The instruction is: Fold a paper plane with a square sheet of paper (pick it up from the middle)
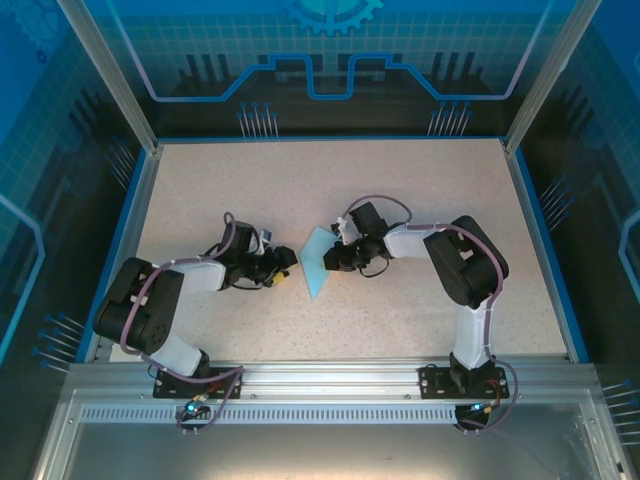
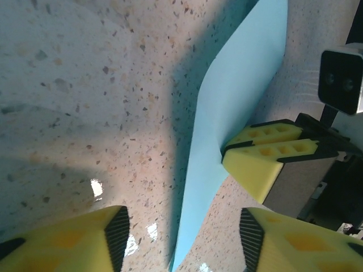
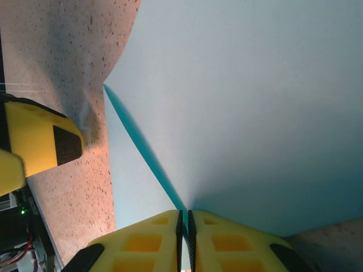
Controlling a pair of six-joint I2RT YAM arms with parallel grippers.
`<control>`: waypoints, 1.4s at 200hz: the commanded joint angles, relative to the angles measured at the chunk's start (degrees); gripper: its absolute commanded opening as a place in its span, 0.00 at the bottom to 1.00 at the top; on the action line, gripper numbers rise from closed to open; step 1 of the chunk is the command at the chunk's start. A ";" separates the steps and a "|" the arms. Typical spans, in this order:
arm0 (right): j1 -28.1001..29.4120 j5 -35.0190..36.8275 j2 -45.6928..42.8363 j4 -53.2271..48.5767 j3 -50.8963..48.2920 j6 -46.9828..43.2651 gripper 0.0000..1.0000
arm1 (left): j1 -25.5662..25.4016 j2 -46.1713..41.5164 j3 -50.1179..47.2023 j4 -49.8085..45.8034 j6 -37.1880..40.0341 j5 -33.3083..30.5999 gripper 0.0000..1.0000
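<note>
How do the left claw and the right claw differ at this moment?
The left claw stands open; the right claw is shut. The right claw pinches the light-blue paper at its edge; the left claw grips nothing. Both are yellow.

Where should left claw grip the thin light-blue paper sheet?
Probably its free edge opposite the right claw, coming from the left. That claw pinches the far side, so the light-blue paper sheet bows up, near edge between the open fingers of the left claw.
</note>
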 commanded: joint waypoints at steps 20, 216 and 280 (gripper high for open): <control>-0.88 -4.32 -1.85 -0.89 -0.37 -3.22 0.13 | 0.01 4.25 3.87 3.71 1.35 4.70 0.47; -2.14 -0.20 -5.86 -1.93 -2.07 -2.64 0.19 | -1.84 12.07 9.30 5.33 2.91 4.25 0.09; 0.79 21.09 -20.33 -3.09 -7.97 -4.14 0.59 | -9.06 0.19 5.66 -2.42 -1.88 -15.46 0.01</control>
